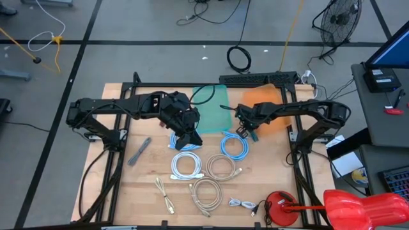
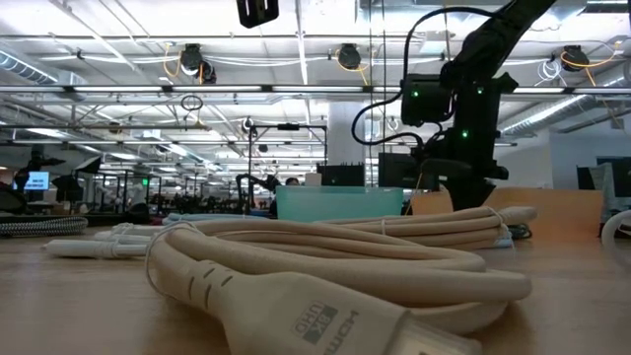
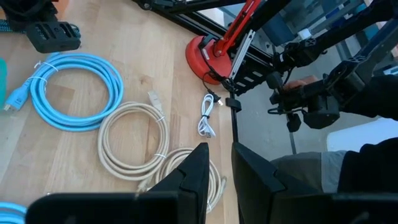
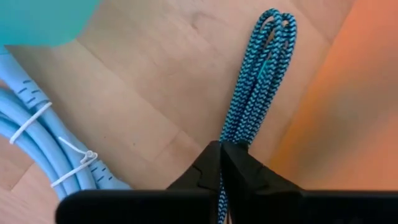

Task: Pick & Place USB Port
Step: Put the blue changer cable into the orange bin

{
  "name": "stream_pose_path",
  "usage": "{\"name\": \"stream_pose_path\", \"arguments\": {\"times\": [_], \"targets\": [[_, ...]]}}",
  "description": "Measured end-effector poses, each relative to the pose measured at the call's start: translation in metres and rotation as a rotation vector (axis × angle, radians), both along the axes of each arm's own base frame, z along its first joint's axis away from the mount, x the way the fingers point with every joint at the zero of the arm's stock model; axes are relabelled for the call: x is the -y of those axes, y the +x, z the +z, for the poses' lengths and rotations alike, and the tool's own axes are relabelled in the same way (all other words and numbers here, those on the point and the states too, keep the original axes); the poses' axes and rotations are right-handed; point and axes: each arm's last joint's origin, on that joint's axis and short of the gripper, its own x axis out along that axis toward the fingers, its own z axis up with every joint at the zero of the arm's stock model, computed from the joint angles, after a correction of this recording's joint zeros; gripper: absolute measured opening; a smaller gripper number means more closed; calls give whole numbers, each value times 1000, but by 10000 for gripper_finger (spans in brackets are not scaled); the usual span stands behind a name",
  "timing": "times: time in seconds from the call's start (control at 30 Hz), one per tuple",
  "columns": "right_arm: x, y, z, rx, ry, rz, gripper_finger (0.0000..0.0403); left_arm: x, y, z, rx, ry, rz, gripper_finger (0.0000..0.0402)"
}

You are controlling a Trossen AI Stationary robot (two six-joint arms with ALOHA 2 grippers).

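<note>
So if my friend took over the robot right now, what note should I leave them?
Right gripper: jaws shut on the braided teal-and-black cable, on the wood beside the orange bin.
Left gripper: jaws slightly apart, nothing between them, hanging over the beige cable coils at the table's middle.
Light blue cable coil, white cable coil and small white cable lie on the table. The teal bin sits next to the orange one.
Done: braided cable grasped.
Left: lift it and place it in a bin; which bin I cannot tell.
</note>
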Motion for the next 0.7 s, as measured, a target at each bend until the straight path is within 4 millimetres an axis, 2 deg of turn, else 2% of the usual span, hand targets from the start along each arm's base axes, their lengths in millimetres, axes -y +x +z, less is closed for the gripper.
{"name": "stream_pose_path", "arguments": {"times": [0.17,0.4,0.7], "targets": [[3,14,16,26,-16,19,1,0,0,0,5,9,-5,71],[11,36,52,39,-111,65,1,0,0,0,10,24,-4,71],[15,48,77,71,-117,82,0,-1,0,0,16,40,-6,71]]}}
